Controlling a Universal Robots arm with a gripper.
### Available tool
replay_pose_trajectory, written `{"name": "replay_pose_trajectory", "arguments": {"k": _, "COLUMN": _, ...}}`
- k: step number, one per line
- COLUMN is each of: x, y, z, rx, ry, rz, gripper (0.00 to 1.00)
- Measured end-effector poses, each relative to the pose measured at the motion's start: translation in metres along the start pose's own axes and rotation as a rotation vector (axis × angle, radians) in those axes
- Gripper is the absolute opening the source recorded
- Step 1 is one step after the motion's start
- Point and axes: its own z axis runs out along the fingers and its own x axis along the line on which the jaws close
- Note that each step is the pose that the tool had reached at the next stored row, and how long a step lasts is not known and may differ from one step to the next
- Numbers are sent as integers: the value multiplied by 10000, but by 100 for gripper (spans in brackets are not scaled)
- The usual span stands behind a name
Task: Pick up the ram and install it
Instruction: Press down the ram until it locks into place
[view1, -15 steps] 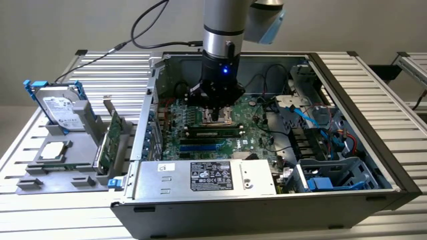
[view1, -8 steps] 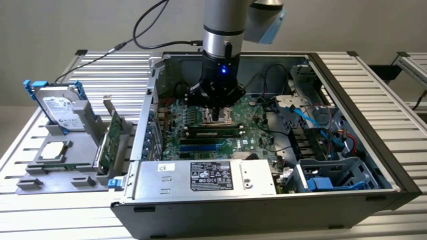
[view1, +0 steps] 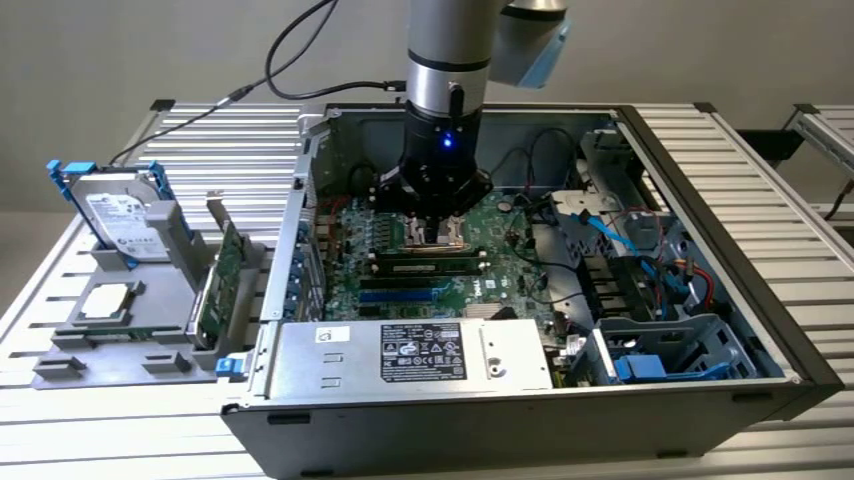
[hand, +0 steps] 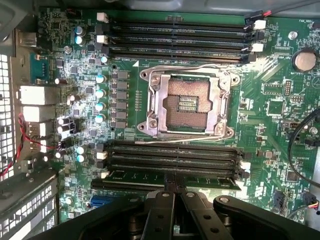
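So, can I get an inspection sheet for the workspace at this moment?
Surface: slatted aluminium table carrying an open black computer case.
Job's things: thin green ram stick with black chips lies along a memory slot beside the empty processor socket; full seating cannot be judged.
Clutter: silver hard drive with blue rails, green expansion card and a square silver chip on a grey holder.
Grippers: black gripper raised near the ram; grip state unclear.
Cables: black cables behind the arm; blue cable inside the case.
Surroundings: plain grey wall; nothing else seen.
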Motion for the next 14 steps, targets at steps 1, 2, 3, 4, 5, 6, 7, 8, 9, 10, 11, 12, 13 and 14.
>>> {"name": "replay_pose_trajectory", "arguments": {"k": 1, "x": 0, "y": -14, "z": -5, "rx": 0, "ry": 1, "rz": 15, "gripper": 11}}
{"name": "replay_pose_trajectory", "arguments": {"k": 2, "x": 0, "y": -27, "z": -10, "rx": -1, "ry": 2, "rz": 31, "gripper": 11}}
{"name": "replay_pose_trajectory", "arguments": {"k": 3, "x": 1, "y": -39, "z": -15, "rx": -2, "ry": 3, "rz": 50, "gripper": 11}}
{"name": "replay_pose_trajectory", "arguments": {"k": 4, "x": 1, "y": -50, "z": -20, "rx": -3, "ry": 4, "rz": 71, "gripper": 11}}
{"name": "replay_pose_trajectory", "arguments": {"k": 5, "x": 2, "y": -62, "z": -25, "rx": -4, "ry": 6, "rz": 91, "gripper": 11}}
{"name": "replay_pose_trajectory", "arguments": {"k": 6, "x": 2, "y": -74, "z": -31, "rx": -4, "ry": 7, "rz": 111, "gripper": 11}}
{"name": "replay_pose_trajectory", "arguments": {"k": 7, "x": 2, "y": -86, "z": -36, "rx": -5, "ry": 9, "rz": 132, "gripper": 11}}
{"name": "replay_pose_trajectory", "arguments": {"k": 8, "x": 3, "y": -100, "z": -42, "rx": -6, "ry": 10, "rz": 155, "gripper": 11}}
{"name": "replay_pose_trajectory", "arguments": {"k": 9, "x": 3, "y": -112, "z": -47, "rx": -7, "ry": 11, "rz": 173, "gripper": 11}}
{"name": "replay_pose_trajectory", "arguments": {"k": 10, "x": 4, "y": -127, "z": -49, "rx": -6, "ry": 14, "rz": 193, "gripper": 11}}
{"name": "replay_pose_trajectory", "arguments": {"k": 11, "x": 4, "y": -141, "z": -47, "rx": -14, "ry": 14, "rz": 201, "gripper": 11}}
{"name": "replay_pose_trajectory", "arguments": {"k": 12, "x": 4, "y": -141, "z": -47, "rx": -42, "ry": 11, "rz": 202, "gripper": 11}}
{"name": "replay_pose_trajectory", "arguments": {"k": 13, "x": 4, "y": -141, "z": -47, "rx": -46, "ry": 11, "rz": 202, "gripper": 11}}
{"name": "replay_pose_trajectory", "arguments": {"k": 14, "x": 4, "y": -141, "z": -47, "rx": -51, "ry": 12, "rz": 204, "gripper": 11}}
